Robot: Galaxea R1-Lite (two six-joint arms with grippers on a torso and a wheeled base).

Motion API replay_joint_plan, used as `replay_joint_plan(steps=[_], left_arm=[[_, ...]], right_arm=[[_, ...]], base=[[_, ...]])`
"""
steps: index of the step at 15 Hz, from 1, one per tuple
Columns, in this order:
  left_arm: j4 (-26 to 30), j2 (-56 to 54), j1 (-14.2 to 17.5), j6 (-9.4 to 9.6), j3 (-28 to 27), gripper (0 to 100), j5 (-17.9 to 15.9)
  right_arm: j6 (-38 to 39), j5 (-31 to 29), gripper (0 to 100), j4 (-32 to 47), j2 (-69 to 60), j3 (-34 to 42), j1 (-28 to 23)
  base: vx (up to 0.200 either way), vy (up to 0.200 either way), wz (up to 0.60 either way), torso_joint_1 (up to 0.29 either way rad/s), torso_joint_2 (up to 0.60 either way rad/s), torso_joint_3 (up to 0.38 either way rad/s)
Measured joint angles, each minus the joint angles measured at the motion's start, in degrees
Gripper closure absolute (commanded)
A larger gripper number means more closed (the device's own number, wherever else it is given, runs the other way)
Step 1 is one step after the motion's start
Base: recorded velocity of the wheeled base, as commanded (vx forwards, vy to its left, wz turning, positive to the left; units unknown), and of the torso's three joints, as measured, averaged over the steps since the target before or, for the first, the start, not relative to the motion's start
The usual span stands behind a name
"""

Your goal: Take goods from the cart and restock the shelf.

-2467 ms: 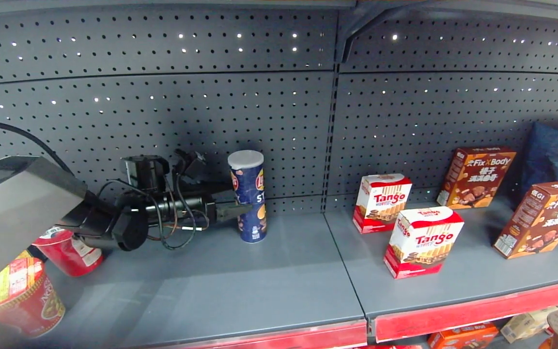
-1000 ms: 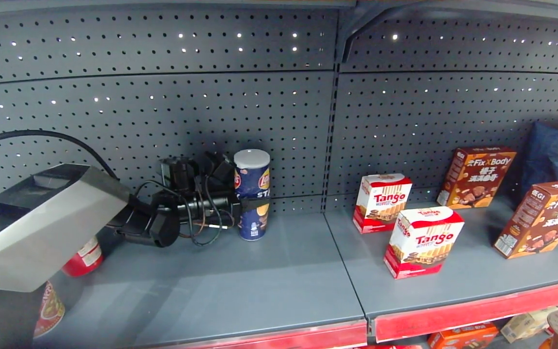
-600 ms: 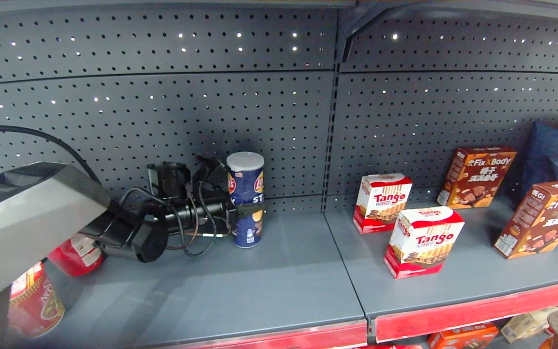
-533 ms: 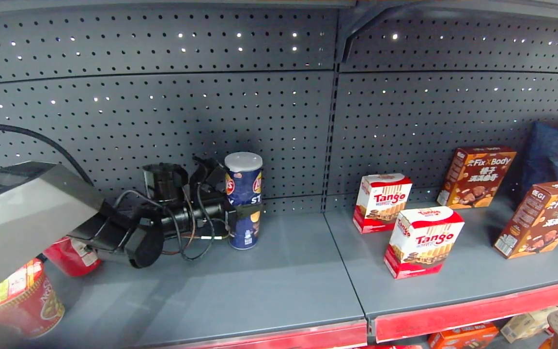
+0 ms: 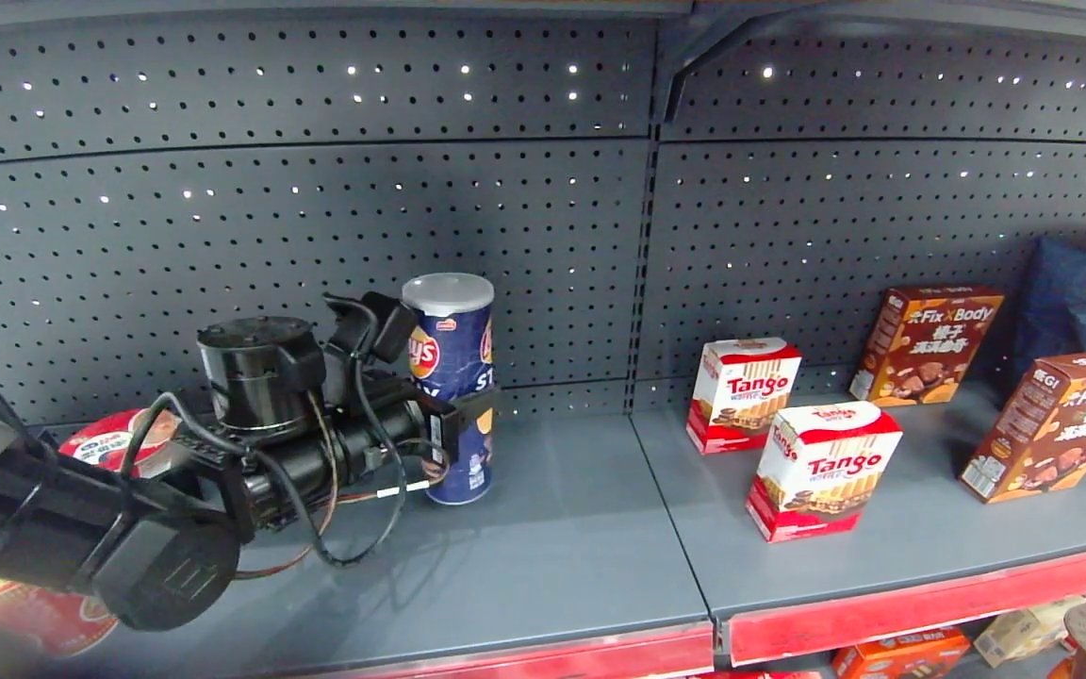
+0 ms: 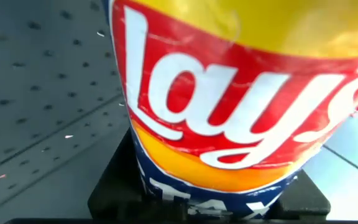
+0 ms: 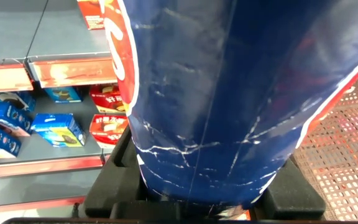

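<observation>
The left gripper (image 5: pixel 475 407) is pinching the blue can (image 5: pixel 449 377) low on its body, upright on the shelf (image 5: pixel 543 547), well to the left of the wafer boxes (image 5: pixel 821 471) and about as far from the back panel (image 5: pixel 317 236) as they are. Whether its base is down on the shelf or just above it cannot be told, and that is the main risk: if the jaws spread while it hangs, the tall, narrow can would likely drop, rock and roll toward the red front edge. A low pinch also leaves the top free to sway, so a sideways pull on leaving could tip it. The arm lies close over the red cups (image 5: pixel 105 438), farther left of the boxes than the can, and a careless withdrawal could sweep them. The right gripper (image 7: pixel 204 193) is clamped on a second can (image 7: pixel 229 93), held off the shelf over red mesh (image 7: pixel 347 143); its smooth wall may slip if the grip loosens, and bringing it in beside the boxes could knock them.
</observation>
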Motion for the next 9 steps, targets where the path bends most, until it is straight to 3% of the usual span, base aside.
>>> replay_joint_plan(steps=[3, 9], left_arm=[[-8.1, -1.5, -1.9, -0.22, 4.1, 100, 7.7], [-8.0, -3.1, -5.3, -0.77, 9.5, 100, 14.7]], right_arm=[[0.0, 0.0, 100, -0.1, 0.0, 0.0, -0.2], [-1.5, 0.0, 100, -0.1, 0.0, -0.1, -0.5]], base=[[0.0, 0.0, 0.0, 0.0, 0.0, 0.0], [0.0, 0.0, 0.0, 0.0, 0.0, 0.0]])
